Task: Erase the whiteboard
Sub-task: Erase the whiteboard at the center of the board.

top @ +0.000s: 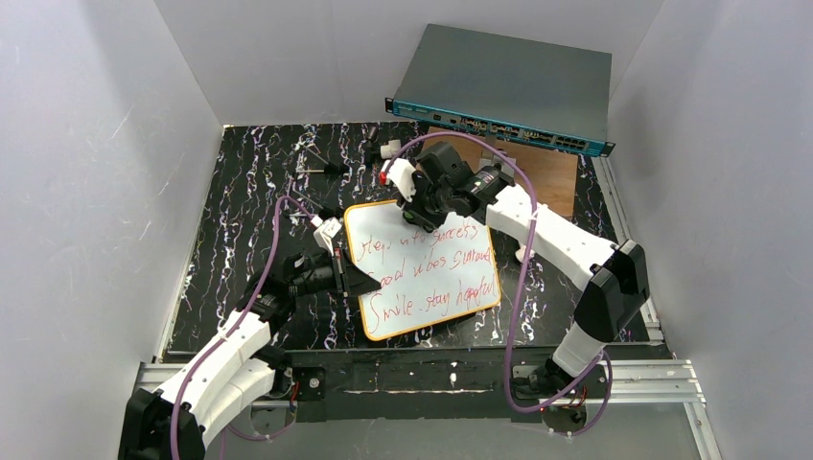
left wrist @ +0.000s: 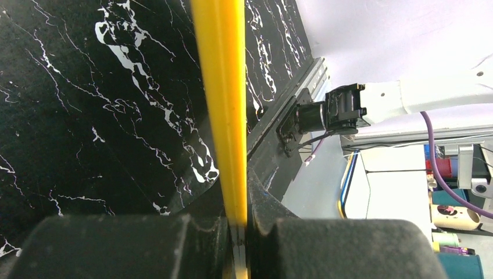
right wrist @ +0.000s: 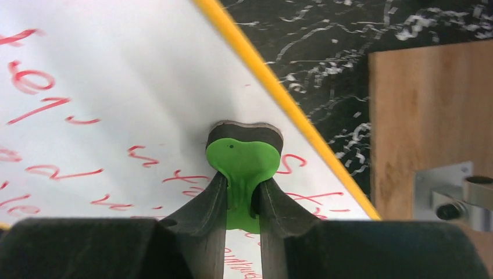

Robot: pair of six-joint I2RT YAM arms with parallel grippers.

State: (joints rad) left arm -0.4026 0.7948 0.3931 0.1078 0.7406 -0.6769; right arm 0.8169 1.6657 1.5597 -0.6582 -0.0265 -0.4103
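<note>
Plainly, the chief hazard is the whiteboard point(top: 422, 268) tipping or twisting under the wipe. It is held up above the middle of the black marbled bench point(top: 249, 192), turned at an angle. Only the left end effector point(top: 345, 278) steadies it, fingers pressed together on the yellow frame at the board's left edge. A hard push across the surface could lever the thin frame out of that narrow hold. The right end effector point(right wrist: 238, 203) pinches a green eraser point(right wrist: 243, 157) by its slim stem, with the dark pad down on the board close to the middle of the far edge. The stem could probably swivel in the pinch if the pad drags, leaving streaks in the red handwriting that covers the board. A stroke outward from here would run off the frame over the bench, where the wooden board point(right wrist: 424, 116) and a metal bracket point(right wrist: 459, 192) lie near. The open room is inward and toward the near edge, across the lines of writing. Strokes toward the left end at the holding fingers, so the two arms could clash there. At the far side a blue-fronted box point(top: 508, 86) overhangs and limits reach, and small loose parts point(top: 326, 168) sit beyond the far left corner.
</note>
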